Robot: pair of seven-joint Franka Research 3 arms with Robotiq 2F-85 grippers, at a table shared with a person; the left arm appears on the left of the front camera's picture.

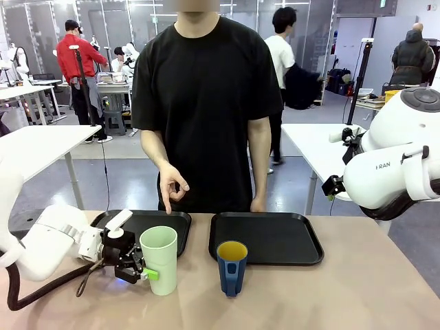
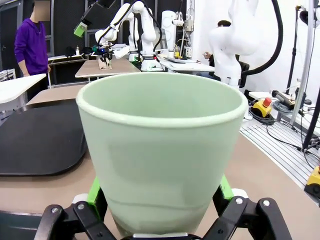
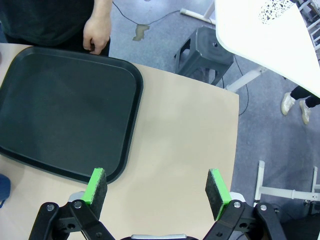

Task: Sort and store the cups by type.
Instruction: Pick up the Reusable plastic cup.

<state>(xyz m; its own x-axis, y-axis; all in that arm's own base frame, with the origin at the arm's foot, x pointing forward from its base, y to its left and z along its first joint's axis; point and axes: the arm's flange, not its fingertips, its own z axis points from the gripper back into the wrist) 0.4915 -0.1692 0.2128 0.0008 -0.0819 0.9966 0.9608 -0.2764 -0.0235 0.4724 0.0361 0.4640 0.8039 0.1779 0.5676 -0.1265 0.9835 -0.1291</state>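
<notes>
— Left gripper (image 2: 159,197), condition?
— Closed on the tall pale mint-green plain tumbler (image 2: 160,150). Its green pads (image 2: 95,191) press against the lower wall on both sides. The tumbler is upright, mouth up, at the near edge of the left black plastic tray (image 1: 148,223), not in it. Whether its base touches the beige table (image 1: 357,275) I cannot tell.
— Right gripper (image 3: 159,187)?
— Jaws spread wide, nothing between them. It hangs above bare tabletop, just beside the corner of the right black plastic tray (image 3: 65,110).
— The second cup?
— A short dark blue handled mug with a yellow-orange inside (image 1: 232,267). It stands upright on the table, just in front of the right tray, handle toward the camera, and is near the tumbler but apart from it.
— The person?
— At the far side. One hand (image 1: 172,185) points a finger down over the left tray, and the other hand (image 1: 258,204) rests at the right tray's far rim.
</notes>
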